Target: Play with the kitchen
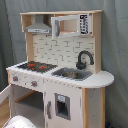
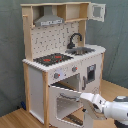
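One toy kitchen (image 2: 60,65) fills both exterior views, standing upright on a wooden floor (image 2: 15,119) in front of a grey curtain (image 2: 10,50). Your arm (image 2: 112,107) reaches in from the second exterior view's lower right, with its gripper (image 2: 86,99) right at the top edge of the oven door (image 2: 67,102), which hangs open, tilted outward below the knobs (image 2: 56,75). The gripper is wide open, not clamped on the door's edge (the white wrist partly hides it). Above the door sits the red-ringed hob (image 2: 52,59), with the sink (image 2: 82,50) and black faucet (image 2: 75,39) just beside it, and the grey hood (image 2: 49,19) sits higher up.
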